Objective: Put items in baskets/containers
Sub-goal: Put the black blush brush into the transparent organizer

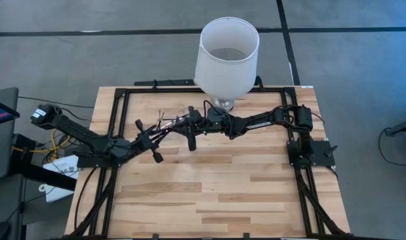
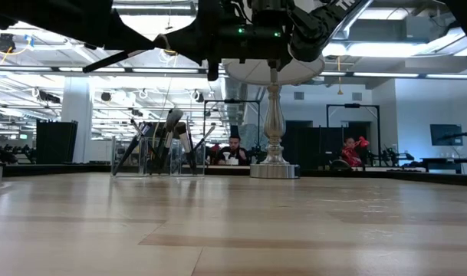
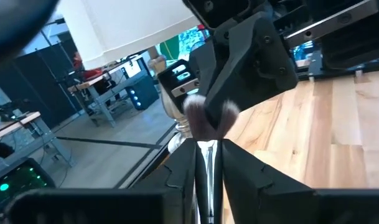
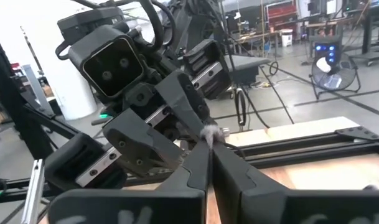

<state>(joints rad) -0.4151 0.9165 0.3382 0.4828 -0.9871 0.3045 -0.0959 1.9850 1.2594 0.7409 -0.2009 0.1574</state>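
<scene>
Dark fingers [image 3: 239, 180] of the left gripper [image 3: 208, 186] fill the near edge of the left wrist view, set closely on either side of a makeup brush [image 3: 208, 124]. Its silver ferrule runs up between them and its pale, fluffy head is pressed against the right gripper [image 4: 208, 146], which faces it from just beyond. Seen from the right wrist, the right gripper's own fingers [image 4: 195, 174] are pinched together at their tips on a tuft of those pale bristles, so both grippers hold the same brush, one at each end.

From above, the left arm [image 1: 89, 140] reaches in from the table's left edge and the right arm [image 1: 269, 120] from its right, both stretched low and nearly level. They meet toward the far middle of the wooden table [image 1: 216, 193], in front and to the left of the white lampshade [image 1: 226, 57].

Seen from table height, the clear case [image 2: 156, 157] stands upright near the table's far edge, left of the lamp's glass base [image 2: 274, 138]. Several brushes stick out of it at splayed angles; their number is hard to count. The case itself cannot be made out in the overhead picture, where the arms crowd that spot. Both grippers are cut off at the top of the table-height picture. White lettering shows on the right arm in the overhead picture.
</scene>
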